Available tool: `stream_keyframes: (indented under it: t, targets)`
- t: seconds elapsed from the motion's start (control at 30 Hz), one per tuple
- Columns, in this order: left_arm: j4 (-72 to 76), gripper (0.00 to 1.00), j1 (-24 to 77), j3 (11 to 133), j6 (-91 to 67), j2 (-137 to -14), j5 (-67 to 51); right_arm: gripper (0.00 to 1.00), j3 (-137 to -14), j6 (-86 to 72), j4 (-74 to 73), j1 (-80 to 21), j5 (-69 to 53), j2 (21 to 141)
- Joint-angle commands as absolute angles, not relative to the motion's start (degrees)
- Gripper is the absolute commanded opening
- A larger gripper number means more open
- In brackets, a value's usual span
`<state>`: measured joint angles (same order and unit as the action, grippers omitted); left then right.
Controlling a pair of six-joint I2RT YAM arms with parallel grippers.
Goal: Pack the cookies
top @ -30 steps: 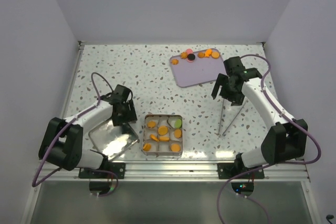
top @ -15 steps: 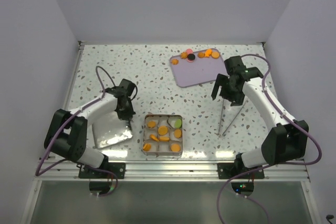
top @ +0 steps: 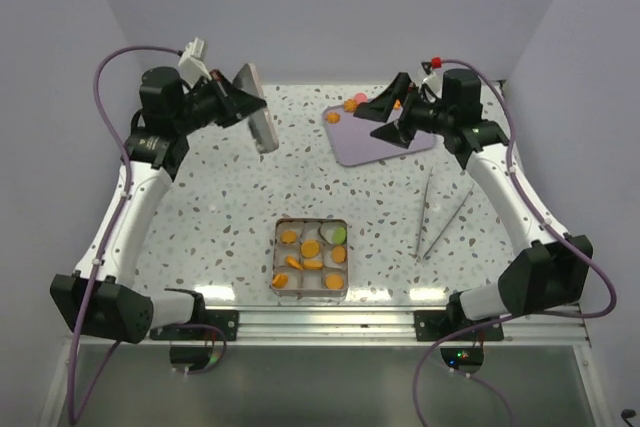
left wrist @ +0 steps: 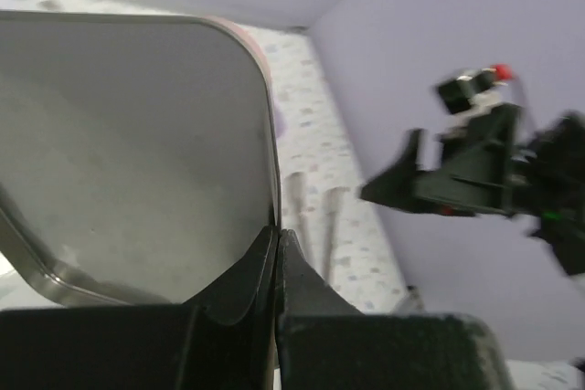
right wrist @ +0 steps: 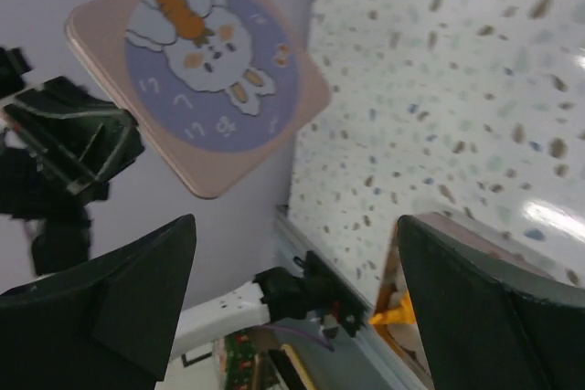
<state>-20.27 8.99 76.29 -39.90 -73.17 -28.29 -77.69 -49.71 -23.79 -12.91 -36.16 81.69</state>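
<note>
Top external: I had left gripper (left wrist: 277,237) clamped on lid (top: 258,119), raised, likely for capping tin (top: 311,220) of cookies (top: 311,247); right gripper (top: 386,120) spread, empty.

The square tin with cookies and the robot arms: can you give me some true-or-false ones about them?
1. The left end effector grips the square metal lid by its edge. True.
2. The square metal tin is closed. False: it is open, with orange cookies showing in its compartments.
3. The right end effector holds the metal tongs. False: it is open and empty, raised above the speckled table, where the tongs lie.
4. A green cookie lies in the tin. True.
5. The right wrist view shows a plain, bare lid. False: it shows a rabbit picture on a purple circle.
</note>
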Motion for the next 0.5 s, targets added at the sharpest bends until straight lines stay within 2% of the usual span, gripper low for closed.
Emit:
stream_keyframes:
  t: [0.0, 0.03, 0.07, 0.1, 0.17, 0.23, 0.37, 0.47]
  targets:
    - [12.4, 0.0, 7.2, 75.9, -60.0, -73.3, -54.3, 0.95, -77.8, -67.7, 8.4, -12.7, -51.8, 83.0]
    - [21.7, 0.0, 6.9, 74.3, -67.0, -73.5, -57.8, 0.95, -78.0, -73.0, 12.7, -12.7, -53.8, 84.9]
    - [42.2, 0.0, 6.6, 70.7, -82.5, -73.9, -58.2, 0.95, -78.5, -75.4, 16.6, -12.7, -54.5, 85.7]
    - [51.7, 0.0, 6.0, 69.4, -89.6, -74.6, -58.0, 0.95, -79.7, -77.6, 22.2, -12.7, -54.8, 86.7]
    - [73.3, 0.0, 5.6, 68.8, -106.2, -78.1, -56.0, 0.95, -82.1, -80.3, 24.0, -12.7, -55.5, 89.3]
    - [86.5, 0.0, 5.4, 69.9, -114.0, -81.5, -53.4, 0.95, -87.3, -77.5, 19.4, -12.8, -55.4, 90.5]
    - [92.2, 0.0, 5.3, 70.1, -121.8, -82.5, -50.8, 0.95, -95.3, -69.0, 7.6, -12.9, -54.5, 93.4]
    - [94.0, 0.0, 5.3, 70.0, -123.4, -81.9, -49.4, 0.95, -95.6, -70.7, 9.6, -13.4, -55.1, 94.2]
